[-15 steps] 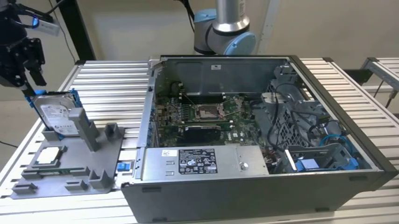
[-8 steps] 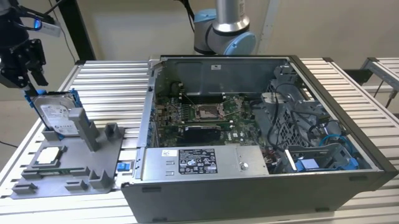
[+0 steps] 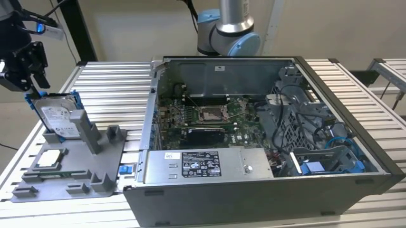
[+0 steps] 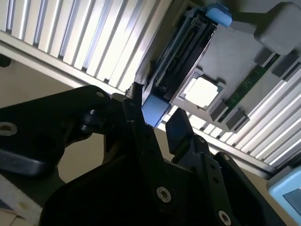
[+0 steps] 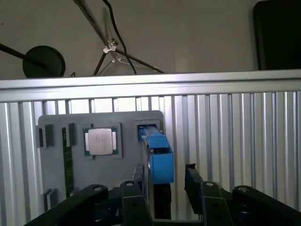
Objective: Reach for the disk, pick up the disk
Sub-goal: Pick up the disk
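The disk point(image 3: 56, 114) is a silver-grey drive with a white label in a blue frame. It stands on edge in a slot of the grey holder tray point(image 3: 70, 166) at the exterior view's left. My gripper point(image 3: 35, 88) hangs right over its top end. In both wrist views the black fingers straddle the blue end of the disk point(image 5: 160, 162) point(image 4: 181, 52). The gripper point(image 5: 164, 172) point(image 4: 156, 110) is open: one finger lies close against the frame and the other stands a small gap away from it.
A small square silver chip point(image 3: 51, 159) point(image 5: 100, 141) and a green memory stick point(image 5: 67, 160) lie on the same tray. An open computer case point(image 3: 254, 128) stands to the exterior view's right of the tray. The arm's base point(image 3: 228, 33) rises behind the case. The table is ribbed metal.
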`<control>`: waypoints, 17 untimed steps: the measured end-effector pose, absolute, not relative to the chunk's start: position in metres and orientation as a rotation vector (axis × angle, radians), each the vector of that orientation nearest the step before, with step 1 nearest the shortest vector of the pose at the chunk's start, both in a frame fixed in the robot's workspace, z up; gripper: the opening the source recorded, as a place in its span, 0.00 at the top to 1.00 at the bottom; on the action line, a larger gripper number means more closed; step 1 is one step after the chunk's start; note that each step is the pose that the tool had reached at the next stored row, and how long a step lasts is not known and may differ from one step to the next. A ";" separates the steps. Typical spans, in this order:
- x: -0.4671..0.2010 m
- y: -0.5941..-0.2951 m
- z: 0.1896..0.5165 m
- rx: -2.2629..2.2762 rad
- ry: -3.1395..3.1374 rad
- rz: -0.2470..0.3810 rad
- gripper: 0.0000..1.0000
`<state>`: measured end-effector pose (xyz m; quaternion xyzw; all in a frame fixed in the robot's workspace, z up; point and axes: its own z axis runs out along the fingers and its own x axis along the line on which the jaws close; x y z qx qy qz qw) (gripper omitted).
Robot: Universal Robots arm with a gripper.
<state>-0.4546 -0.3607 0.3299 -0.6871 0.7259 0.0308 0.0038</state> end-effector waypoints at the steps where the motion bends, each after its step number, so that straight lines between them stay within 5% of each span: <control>1: -0.455 -0.361 0.329 -2.156 2.273 0.097 0.00; 17: -0.455 -0.367 0.304 -2.212 2.230 0.109 0.00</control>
